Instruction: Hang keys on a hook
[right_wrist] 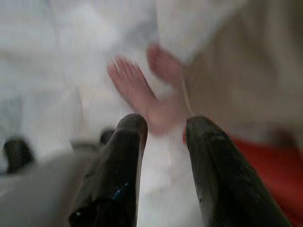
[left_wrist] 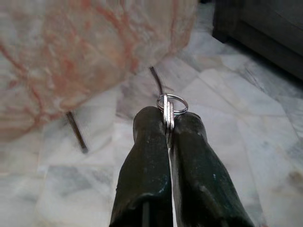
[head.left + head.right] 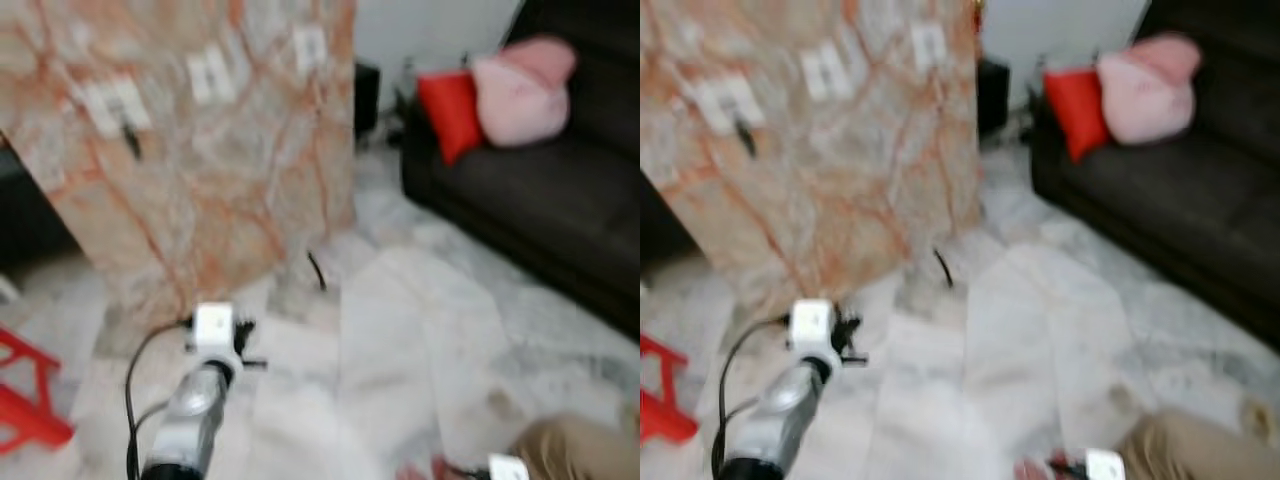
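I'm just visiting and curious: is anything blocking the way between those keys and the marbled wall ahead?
Nothing visible does. The left pincer grips the keys, and only thin dark pegs show before the marbled wall. One of these is likely the hook.

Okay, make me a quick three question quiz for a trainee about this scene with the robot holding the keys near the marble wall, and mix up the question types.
1. True or false: the left gripper is shut on the keys.
2. Multiple choice: the red cushion on the dark sofa sits beside what? A) a pink cushion B) a blue blanket C) a stack of books
3. Fill in: the right gripper's fingers are ____.

Key: 1 true; the key ring pokes out between the closed fingertips. 2 A, the pink cushion. 3 open, with a clear gap between them.
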Robot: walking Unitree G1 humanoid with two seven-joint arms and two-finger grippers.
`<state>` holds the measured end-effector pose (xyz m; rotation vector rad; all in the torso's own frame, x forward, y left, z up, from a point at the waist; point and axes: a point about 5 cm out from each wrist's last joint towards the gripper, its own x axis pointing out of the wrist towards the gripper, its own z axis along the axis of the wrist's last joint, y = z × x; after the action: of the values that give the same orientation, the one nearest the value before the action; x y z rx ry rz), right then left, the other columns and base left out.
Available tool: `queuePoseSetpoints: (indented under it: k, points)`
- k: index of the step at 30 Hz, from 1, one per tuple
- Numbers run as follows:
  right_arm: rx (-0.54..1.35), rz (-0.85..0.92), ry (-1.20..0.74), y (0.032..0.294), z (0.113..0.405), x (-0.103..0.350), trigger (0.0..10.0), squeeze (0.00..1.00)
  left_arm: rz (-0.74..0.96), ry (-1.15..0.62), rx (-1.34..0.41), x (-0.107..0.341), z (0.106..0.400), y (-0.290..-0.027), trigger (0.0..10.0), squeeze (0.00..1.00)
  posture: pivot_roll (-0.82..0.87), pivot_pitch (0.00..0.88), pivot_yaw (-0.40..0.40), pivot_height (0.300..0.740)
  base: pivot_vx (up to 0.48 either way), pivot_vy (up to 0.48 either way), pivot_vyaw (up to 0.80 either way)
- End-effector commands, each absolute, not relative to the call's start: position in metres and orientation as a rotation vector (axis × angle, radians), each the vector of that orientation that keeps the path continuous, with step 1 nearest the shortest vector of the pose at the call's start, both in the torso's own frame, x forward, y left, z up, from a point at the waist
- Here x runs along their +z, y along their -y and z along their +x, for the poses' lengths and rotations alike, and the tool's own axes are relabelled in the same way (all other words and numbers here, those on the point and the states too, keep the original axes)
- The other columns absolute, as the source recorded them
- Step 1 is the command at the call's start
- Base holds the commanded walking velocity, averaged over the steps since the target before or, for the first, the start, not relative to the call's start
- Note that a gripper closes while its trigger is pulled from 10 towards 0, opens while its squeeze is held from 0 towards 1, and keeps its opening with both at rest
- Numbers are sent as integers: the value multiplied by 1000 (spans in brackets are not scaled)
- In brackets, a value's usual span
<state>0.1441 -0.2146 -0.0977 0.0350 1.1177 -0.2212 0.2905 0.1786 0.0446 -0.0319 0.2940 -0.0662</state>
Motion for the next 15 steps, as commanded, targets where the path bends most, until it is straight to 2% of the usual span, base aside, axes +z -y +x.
queuePoseSetpoints:
  k: [1,15]
  points:
    - [-195,51,-1092,203,153,-96,10000,0,-12,-299,-25,43,288,-191,10000,0,-41,0,-29,740,394,0,0]
    - [-188,40,-1096,204,154,-96,10000,0,-16,-294,10,42,285,-195,10000,0,-23,0,-47,740,396,0,0]
